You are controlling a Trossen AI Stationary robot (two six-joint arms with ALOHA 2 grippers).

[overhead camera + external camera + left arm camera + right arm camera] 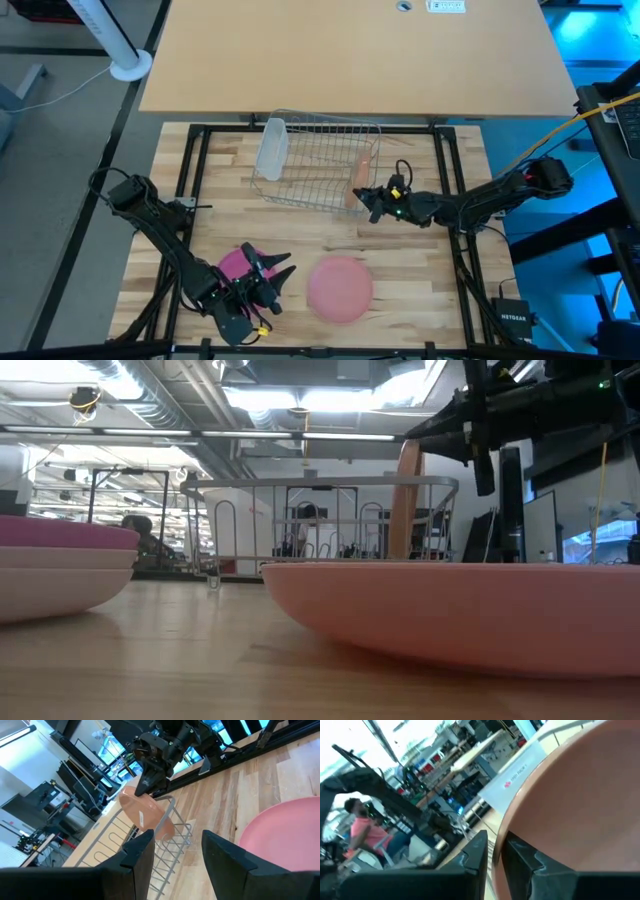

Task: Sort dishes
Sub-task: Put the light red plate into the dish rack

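The tan-brown plate (362, 172) stands on edge at the right end of the silver wire rack (315, 165). My right gripper (370, 198) is shut on its rim. The magenta plate (234, 264) lies flat on paler pink plates at the near left. My left gripper (276, 272) is open just to the right of it and holds nothing. The pale peach-pink plate (340, 288) lies flat at the near middle. The left wrist view also shows the tan-brown plate (145, 810) in the rack. My right gripper pinches the tan-brown plate's rim (512, 815) between its two fingers, one finger on each face. It comes about level from the table's right side, at the plate's upper near part (412, 452). The plate stands nearly upright, its lower part among the rack's wires (165, 827).
A translucent whitish rectangular tub lies at the rack's left end. Black frame rails (195, 190) run along the table's left and right sides. A second tan tabletop (350, 55) lies beyond the far edge. People show in the room behind.
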